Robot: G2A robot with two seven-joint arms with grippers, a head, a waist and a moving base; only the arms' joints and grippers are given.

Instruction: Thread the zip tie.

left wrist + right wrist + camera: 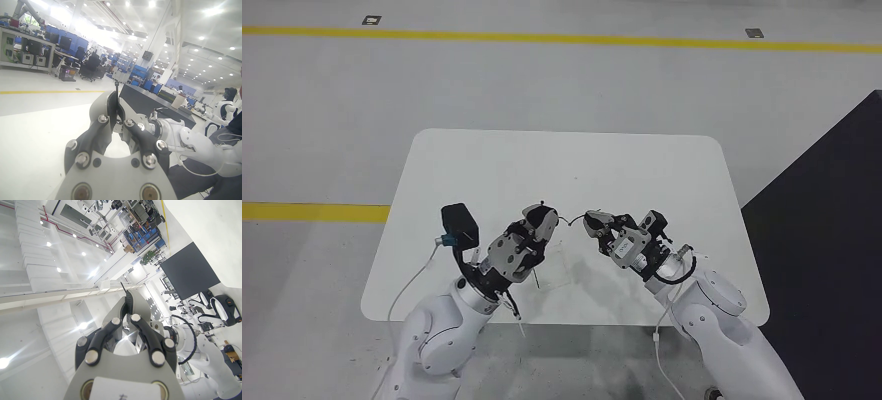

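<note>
Your left gripper is pinched closed on the zip tie just behind its square head. The head pokes free past the fingertips, so the slot stays reachable. Your right gripper is clamped the same way on the tail with only the pointed tip exposed, which likely keeps it stiff enough to aim. Both hold the tie in the air over the table, near its middle. I cannot tell whether the tip has entered the head.
</note>
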